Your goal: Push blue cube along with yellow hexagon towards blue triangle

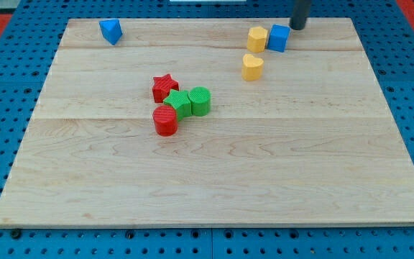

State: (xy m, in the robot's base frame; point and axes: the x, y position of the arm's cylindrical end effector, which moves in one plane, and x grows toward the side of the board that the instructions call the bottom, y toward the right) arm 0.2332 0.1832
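The blue cube (pixel 279 37) sits near the view's top right, touching the yellow hexagon (pixel 256 39) on its left. The blue triangle (pixel 111 31) lies far off at the view's top left. My tip (pixel 297 26) is just to the upper right of the blue cube, close to it; I cannot tell if it touches.
A yellow heart (pixel 252 67) lies just below the hexagon. A red star (pixel 164 87), a green star (pixel 179 103), a green cylinder (pixel 200 101) and a red cylinder (pixel 166 121) cluster at the middle. The wooden board (pixel 214 187) is bordered by blue pegboard.
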